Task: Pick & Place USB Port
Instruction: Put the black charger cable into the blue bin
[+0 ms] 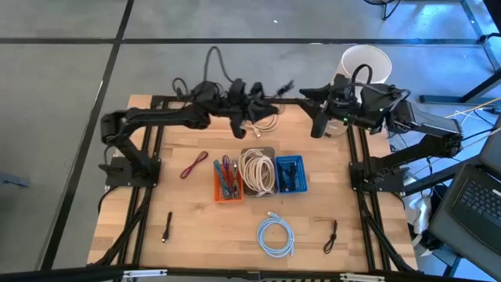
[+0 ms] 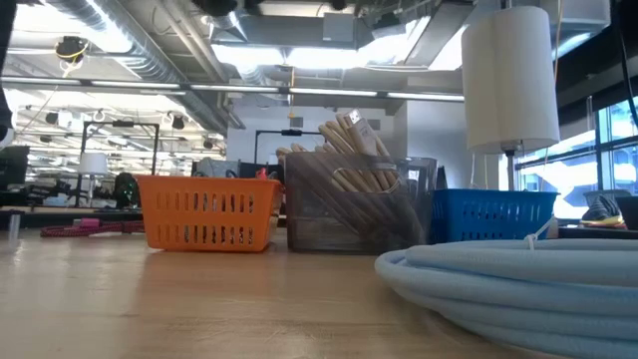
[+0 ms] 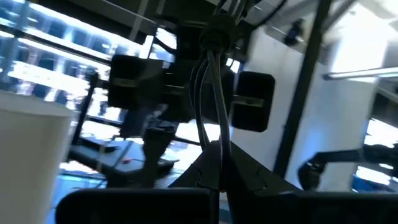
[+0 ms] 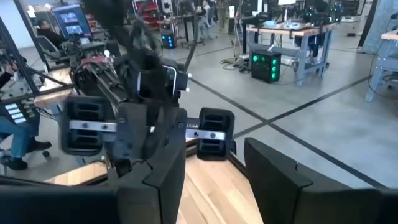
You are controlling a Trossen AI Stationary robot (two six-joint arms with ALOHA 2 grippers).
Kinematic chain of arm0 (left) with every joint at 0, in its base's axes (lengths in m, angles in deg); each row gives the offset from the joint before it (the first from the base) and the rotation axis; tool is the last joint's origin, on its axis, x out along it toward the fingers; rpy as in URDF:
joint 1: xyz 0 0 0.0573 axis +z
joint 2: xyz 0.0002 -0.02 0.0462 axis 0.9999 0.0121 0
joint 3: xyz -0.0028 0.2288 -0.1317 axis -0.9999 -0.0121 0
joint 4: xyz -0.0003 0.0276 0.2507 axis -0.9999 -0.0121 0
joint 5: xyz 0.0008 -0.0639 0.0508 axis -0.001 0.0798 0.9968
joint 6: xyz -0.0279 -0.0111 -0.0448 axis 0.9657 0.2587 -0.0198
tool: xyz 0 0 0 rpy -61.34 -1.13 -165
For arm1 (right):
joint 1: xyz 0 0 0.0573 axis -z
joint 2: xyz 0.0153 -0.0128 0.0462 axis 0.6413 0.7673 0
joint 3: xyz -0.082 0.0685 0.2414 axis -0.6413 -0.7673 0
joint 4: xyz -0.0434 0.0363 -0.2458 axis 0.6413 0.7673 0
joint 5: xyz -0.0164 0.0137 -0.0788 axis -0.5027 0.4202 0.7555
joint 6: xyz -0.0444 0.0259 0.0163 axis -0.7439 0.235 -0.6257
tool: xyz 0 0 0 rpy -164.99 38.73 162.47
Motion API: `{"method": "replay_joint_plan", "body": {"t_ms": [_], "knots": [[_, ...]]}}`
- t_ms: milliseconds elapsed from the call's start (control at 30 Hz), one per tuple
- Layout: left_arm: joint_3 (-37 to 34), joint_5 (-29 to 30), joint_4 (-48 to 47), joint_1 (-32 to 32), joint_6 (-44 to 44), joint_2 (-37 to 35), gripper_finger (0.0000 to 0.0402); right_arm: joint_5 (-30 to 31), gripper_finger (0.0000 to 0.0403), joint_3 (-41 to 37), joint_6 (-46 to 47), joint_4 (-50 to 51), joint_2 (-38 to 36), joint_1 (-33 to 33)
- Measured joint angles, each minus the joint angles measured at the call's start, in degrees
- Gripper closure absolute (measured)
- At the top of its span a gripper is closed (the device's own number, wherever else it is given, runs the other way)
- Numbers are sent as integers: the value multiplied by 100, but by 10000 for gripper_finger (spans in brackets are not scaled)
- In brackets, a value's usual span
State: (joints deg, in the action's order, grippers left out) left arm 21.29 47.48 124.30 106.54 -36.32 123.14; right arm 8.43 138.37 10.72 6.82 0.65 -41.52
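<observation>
My left gripper (image 1: 258, 103) is raised over the table's far middle, shut, and tipped upward. Thin dark cable strands (image 3: 210, 93) run out from between its fingertips (image 3: 216, 155). A cream coiled cable (image 1: 266, 119) shows just beside it from above; whether it is the same cable, I cannot tell. No USB port can be made out in any view. My right gripper (image 1: 315, 110) is held high at the far right, open with nothing between its fingers (image 4: 214, 180), and faces my left gripper (image 4: 134, 124). My left gripper pinches the thin cable strands (image 3: 214, 142) between its two shut fingers, at their free ends. The strands run up and away from the fingertips toward a dark lump (image 3: 217, 30). Which part of the cable this is does not show.
In the table's middle stand an orange basket (image 1: 228, 182), a clear bin of cream cables (image 1: 258, 168) and a blue basket (image 1: 290, 174). A light-blue coil (image 1: 276, 236), a red cable (image 1: 194, 164) and small black pieces (image 1: 167, 229) lie around them. A white cylinder (image 1: 365, 63) stands far right.
</observation>
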Motion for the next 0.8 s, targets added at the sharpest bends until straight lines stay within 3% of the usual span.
{"method": "replay_joint_plan", "body": {"t_ms": [300, 567, 800], "knots": [[1378, -722, -410, -39, 133, 1093, 399, -68, 238, -2, 24, -21, 39, -17], [1529, -964, -598, 110, 131, 1293, 399, -356, 263, -2, 24, -21, 39, -64], [1537, -1251, -609, 321, 175, 1033, 399, -483, 278, 0, 22, 9, -87, -64]]}}
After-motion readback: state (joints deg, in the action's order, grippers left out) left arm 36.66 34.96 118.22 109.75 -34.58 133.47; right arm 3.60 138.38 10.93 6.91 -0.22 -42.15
